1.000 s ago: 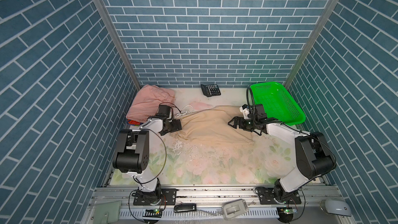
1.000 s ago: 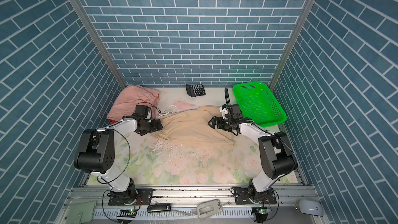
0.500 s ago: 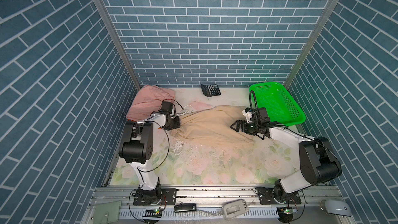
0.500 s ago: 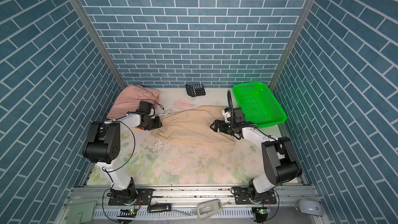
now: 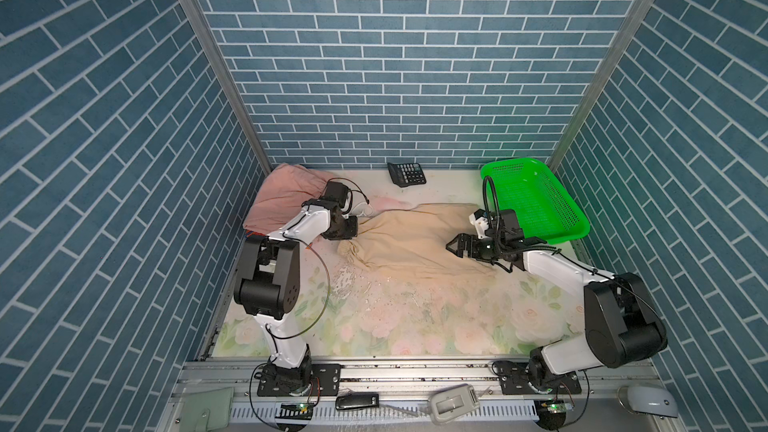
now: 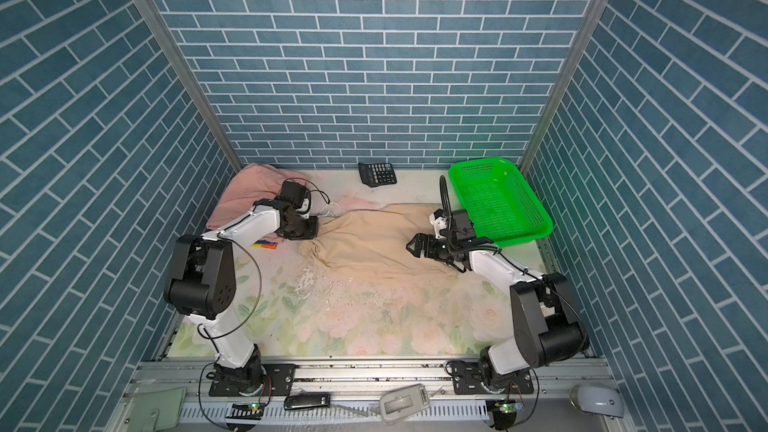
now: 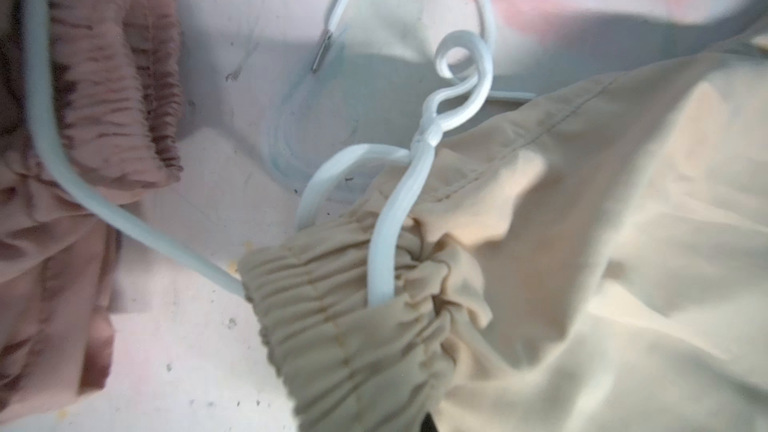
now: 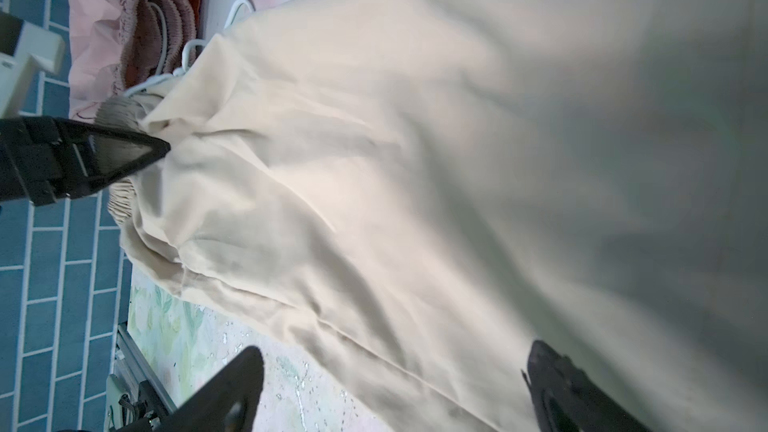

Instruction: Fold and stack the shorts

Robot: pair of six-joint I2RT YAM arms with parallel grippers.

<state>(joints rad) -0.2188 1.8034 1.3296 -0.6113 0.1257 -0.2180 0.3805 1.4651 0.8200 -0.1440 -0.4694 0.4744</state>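
The beige shorts (image 5: 415,238) (image 6: 374,243) lie spread across the middle of the table. My left gripper (image 5: 352,229) (image 6: 313,231) is shut on their gathered waistband (image 7: 353,326) at the left end. The bunched cloth hides its jaws in the left wrist view, where a white drawstring (image 7: 395,222) loops out. My right gripper (image 5: 455,249) (image 8: 395,353) hangs open just above the shorts' right part, holding nothing. The pink shorts (image 5: 286,197) (image 7: 104,97) are heaped at the back left. Only a sliver of the rainbow-striped shorts (image 6: 266,245) shows under my left arm.
A green mesh basket (image 5: 515,162) (image 6: 482,164) stands at the back right, close behind my right arm. A black calculator (image 5: 406,173) lies by the back wall. The floral table cover (image 5: 395,317) fills the front half. Blue brick walls close in three sides.
My left gripper has gone from open to shut on the beige waistband and shifted slightly towards the back. My right gripper stayed open and drifted a little nearer over the shorts.
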